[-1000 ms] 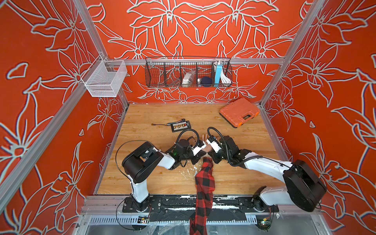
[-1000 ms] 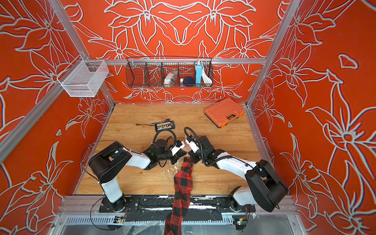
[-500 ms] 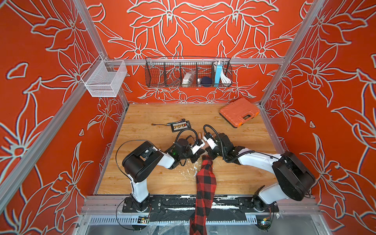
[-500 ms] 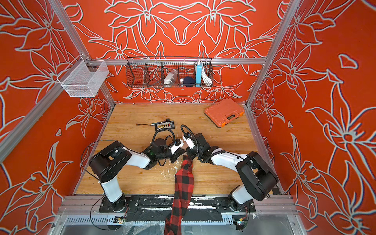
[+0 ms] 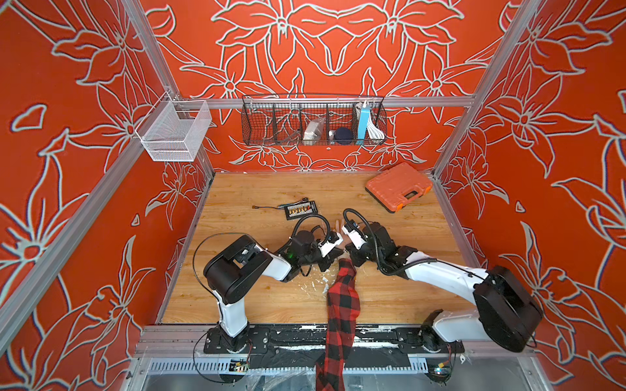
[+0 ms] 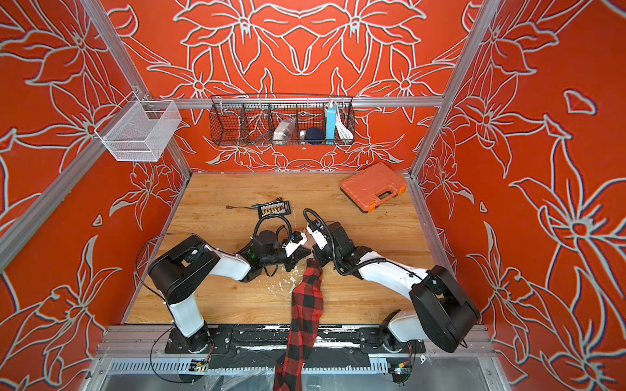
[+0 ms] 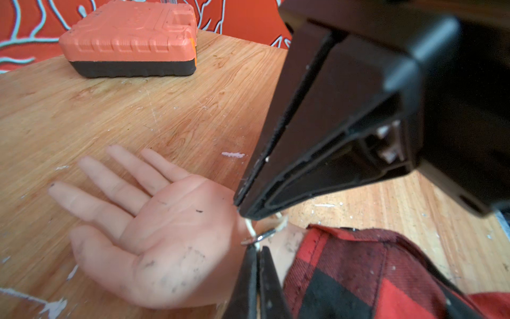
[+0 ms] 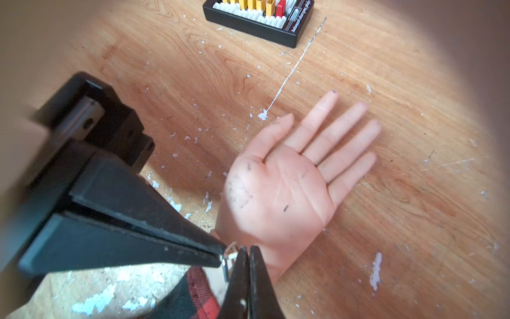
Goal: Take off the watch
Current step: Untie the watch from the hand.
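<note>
Both left claw [image 7: 257,250] and right claw [image 8: 248,250] pinch the watch [image 7: 260,236] strap, tips close together.

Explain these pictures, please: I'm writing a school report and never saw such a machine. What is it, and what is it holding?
Two robot arms work on a wooden table. Both top views look down from overhead; the other two pictures come from a camera on each arm's wrist. A model hand lies palm up in a red plaid sleeve. Farther back lie an orange case and a black tray of small parts. The left end effector and the right end effector, both shut, appear to pinch the cream strap of the watch at the wrist.
</note>
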Controlling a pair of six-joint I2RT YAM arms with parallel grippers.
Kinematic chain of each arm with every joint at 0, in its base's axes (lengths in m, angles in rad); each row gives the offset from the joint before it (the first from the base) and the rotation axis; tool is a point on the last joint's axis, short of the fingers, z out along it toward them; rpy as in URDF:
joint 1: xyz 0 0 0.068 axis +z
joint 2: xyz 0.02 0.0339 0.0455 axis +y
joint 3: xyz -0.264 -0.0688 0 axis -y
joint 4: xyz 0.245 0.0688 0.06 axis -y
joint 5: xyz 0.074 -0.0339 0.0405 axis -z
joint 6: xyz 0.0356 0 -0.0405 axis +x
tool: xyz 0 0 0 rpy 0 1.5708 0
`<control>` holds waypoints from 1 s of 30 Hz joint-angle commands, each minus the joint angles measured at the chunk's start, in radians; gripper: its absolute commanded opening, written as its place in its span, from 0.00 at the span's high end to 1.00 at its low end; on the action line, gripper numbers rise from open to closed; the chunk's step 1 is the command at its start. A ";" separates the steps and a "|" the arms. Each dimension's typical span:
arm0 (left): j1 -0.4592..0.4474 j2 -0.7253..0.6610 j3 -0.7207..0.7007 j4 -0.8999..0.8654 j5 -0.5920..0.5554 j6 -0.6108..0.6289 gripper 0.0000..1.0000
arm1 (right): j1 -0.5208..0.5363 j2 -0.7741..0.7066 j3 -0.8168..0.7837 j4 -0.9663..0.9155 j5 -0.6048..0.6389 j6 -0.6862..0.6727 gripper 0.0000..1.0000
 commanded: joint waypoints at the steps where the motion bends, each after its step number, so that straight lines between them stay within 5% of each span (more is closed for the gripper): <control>1: -0.017 0.017 -0.011 -0.073 0.071 0.009 1.00 | -0.011 -0.046 0.022 0.087 0.035 -0.001 1.00; 11: -0.037 0.022 0.015 -0.141 0.072 0.049 1.00 | -0.011 -0.020 0.024 0.179 -0.083 0.044 1.00; 17: -0.037 0.015 0.008 -0.140 0.056 0.048 1.00 | -0.011 -0.039 0.055 0.094 -0.039 0.017 1.00; 21: -0.037 0.002 -0.003 -0.131 0.037 0.044 1.00 | -0.013 -0.111 0.036 0.000 0.054 0.069 0.76; 26: -0.037 -0.009 -0.008 -0.130 0.029 0.040 1.00 | -0.020 -0.191 0.015 -0.118 0.121 0.190 0.64; 30: -0.037 -0.005 -0.010 -0.132 0.033 0.043 1.00 | -0.059 -0.210 0.016 -0.223 0.055 0.380 0.55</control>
